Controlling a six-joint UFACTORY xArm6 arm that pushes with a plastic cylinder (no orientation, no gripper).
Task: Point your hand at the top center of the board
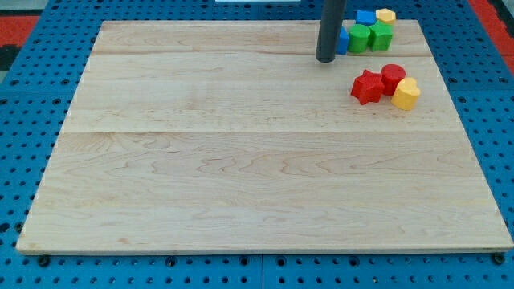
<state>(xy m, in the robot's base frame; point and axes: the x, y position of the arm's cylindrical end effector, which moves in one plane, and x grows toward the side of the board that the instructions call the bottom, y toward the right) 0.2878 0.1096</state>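
Note:
My tip [325, 59] is the lower end of a dark rod that comes down from the view's top edge, right of the board's centre line, near the board's top edge. Just right of the rod a blue block [343, 40] is partly hidden behind it. Two green blocks [359, 38] [381, 35] sit beside it, with a second blue block [366, 17] and a yellow block [385, 15] above them. Lower right lie a red star-shaped block [367, 87], a red round block [393, 77] and a yellow block [405, 94], touching one another.
The wooden board [241, 160] lies on a blue pegboard table [24, 120]. A red mat strip shows at the view's top corners. All blocks cluster in the board's top right part.

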